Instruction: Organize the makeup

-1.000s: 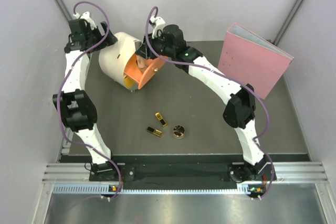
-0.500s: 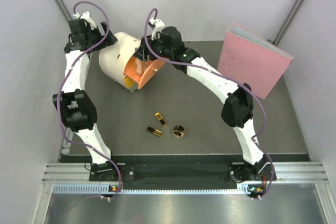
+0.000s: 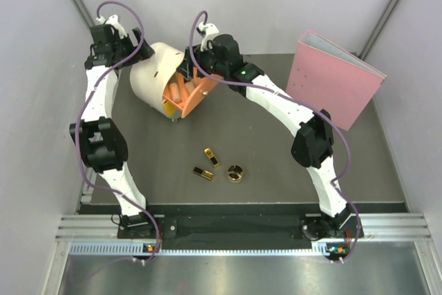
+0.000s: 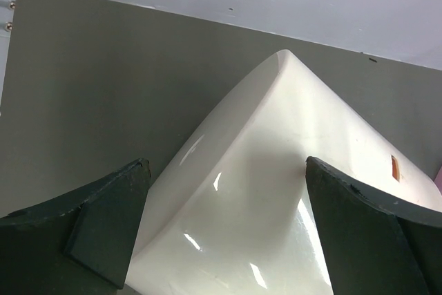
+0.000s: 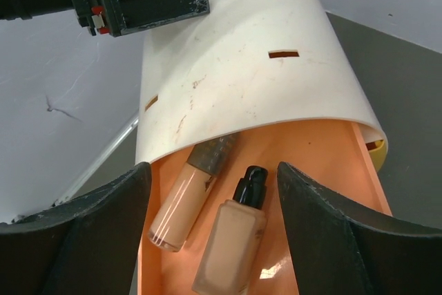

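Observation:
Two peach bottles lie side by side in the pulled-out orange drawer of the cream drawer box: a round one with a dark cap and a square one with a black cap. They also show in the top view. My right gripper is open and empty just above them. My left gripper is open, its fingers on either side of the box's back. Two gold-and-black lipstick cases and a round gold compact lie on the mat.
The cream box stands at the back left, its drawer opening toward the middle. A pink binder stands upright at the back right. Grey walls close in on both sides.
The peach bottle held upright over the drawer by my right gripper now lies in the drawer beside the other one. The right gripper has let go. The left arm has not moved.

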`<action>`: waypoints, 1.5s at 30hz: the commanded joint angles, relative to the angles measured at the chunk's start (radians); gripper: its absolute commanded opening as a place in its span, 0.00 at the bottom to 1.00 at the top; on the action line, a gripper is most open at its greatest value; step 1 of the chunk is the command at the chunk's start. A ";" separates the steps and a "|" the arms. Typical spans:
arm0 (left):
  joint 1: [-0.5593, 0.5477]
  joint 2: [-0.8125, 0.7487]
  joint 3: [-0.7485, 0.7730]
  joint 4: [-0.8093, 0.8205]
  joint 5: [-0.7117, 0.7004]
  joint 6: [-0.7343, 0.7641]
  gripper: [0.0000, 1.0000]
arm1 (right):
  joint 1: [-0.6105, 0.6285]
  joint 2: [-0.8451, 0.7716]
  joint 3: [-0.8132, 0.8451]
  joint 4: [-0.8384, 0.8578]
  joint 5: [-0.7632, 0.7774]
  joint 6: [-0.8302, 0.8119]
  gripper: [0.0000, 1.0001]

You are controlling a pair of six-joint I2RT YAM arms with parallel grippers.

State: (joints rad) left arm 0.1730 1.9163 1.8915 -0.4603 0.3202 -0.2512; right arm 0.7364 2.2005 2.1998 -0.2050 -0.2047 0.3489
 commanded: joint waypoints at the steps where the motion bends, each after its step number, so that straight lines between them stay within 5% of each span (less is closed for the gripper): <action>1: -0.001 0.020 0.017 -0.044 -0.021 0.029 0.98 | -0.012 -0.090 0.064 0.026 0.056 -0.051 0.73; 6: -0.001 0.021 0.018 -0.046 -0.020 0.027 0.98 | -0.038 -0.240 -0.119 0.055 0.099 -0.042 0.61; 12: -0.001 0.021 0.017 -0.046 -0.020 0.029 0.98 | -0.150 -0.403 -0.374 0.042 -0.034 0.102 0.36; 16: -0.001 0.021 0.017 -0.046 -0.018 0.027 0.98 | -0.232 -0.444 -0.533 0.055 -0.146 0.177 0.07; 19: -0.003 0.021 0.015 -0.044 -0.017 0.027 0.98 | -0.247 -0.420 -0.551 0.021 -0.214 0.171 0.00; 27: -0.001 0.016 0.003 -0.044 -0.013 0.032 0.98 | -0.244 -0.280 -0.483 -0.108 -0.320 0.141 0.00; 45: -0.001 0.010 -0.011 -0.044 -0.017 0.036 0.98 | -0.178 -0.108 -0.246 -0.082 -0.398 0.196 0.00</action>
State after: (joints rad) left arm 0.1730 1.9224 1.8961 -0.4561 0.3218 -0.2516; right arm 0.5346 2.0453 1.8668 -0.3183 -0.5659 0.5262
